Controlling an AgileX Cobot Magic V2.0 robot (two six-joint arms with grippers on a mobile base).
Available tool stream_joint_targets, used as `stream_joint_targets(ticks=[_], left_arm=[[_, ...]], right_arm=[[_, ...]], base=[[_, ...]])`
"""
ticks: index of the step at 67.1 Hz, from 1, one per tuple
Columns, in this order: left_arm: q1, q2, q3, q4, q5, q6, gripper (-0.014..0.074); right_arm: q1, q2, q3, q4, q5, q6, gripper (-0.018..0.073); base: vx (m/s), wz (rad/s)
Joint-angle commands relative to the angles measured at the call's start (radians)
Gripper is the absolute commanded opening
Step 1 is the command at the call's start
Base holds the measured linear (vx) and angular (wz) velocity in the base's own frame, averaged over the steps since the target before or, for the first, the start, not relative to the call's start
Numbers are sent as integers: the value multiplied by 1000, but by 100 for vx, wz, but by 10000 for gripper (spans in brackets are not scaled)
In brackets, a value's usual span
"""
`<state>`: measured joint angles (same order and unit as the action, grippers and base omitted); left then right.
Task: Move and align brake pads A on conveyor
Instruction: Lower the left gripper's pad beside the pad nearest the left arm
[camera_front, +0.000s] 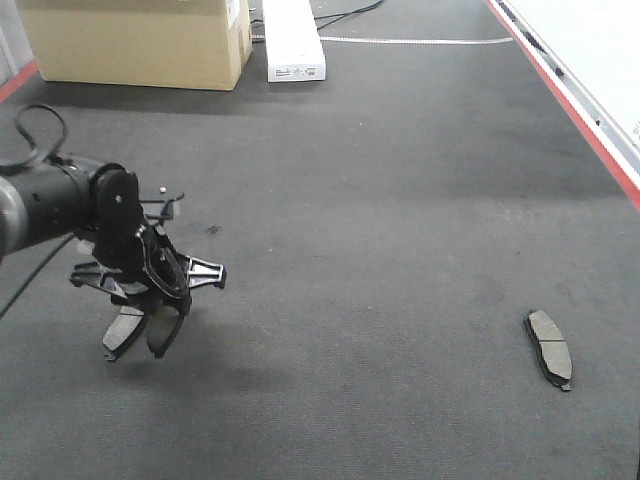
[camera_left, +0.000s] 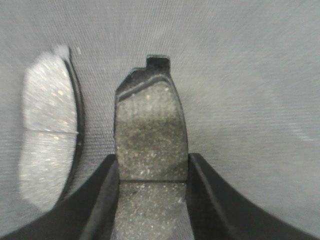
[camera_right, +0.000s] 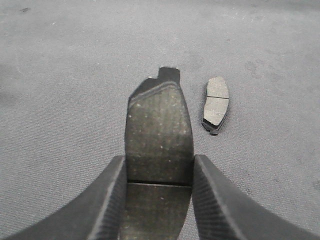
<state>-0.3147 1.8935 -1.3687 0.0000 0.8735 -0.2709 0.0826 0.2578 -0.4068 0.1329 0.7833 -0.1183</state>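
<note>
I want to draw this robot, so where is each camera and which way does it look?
Exterior front-facing: sits high, looks down along the conveyor; shows the left gripper and a lying brake pad.
Left wrist-mounted: sits on the left arm, looks past its fingers at the held pad and a blurry pad beside it.
Right wrist-mounted: sits on the right arm, looks past the right gripper and its pad.
Shared: the front and right wrist views both seem to show that lying pad.

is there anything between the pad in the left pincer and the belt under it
Nothing visible. The left pincer holds a brake pad just above bare conveyor. Another pad lies beside it on the belt, not under it.
</note>
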Motion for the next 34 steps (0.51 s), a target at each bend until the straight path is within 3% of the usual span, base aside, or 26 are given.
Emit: stream_joint_targets(ticks=[1, 34], left_arm=[[-1, -35, -33, -5, -23, -8, -6], [-1, 25, -87, 0, -15, -8, 4]], right_arm=[[-1, 9, -29, 4, -88, -10, -4], [-1, 9, -29, 4, -88, -10, -4]], base=[[0, 0], [0, 0]])
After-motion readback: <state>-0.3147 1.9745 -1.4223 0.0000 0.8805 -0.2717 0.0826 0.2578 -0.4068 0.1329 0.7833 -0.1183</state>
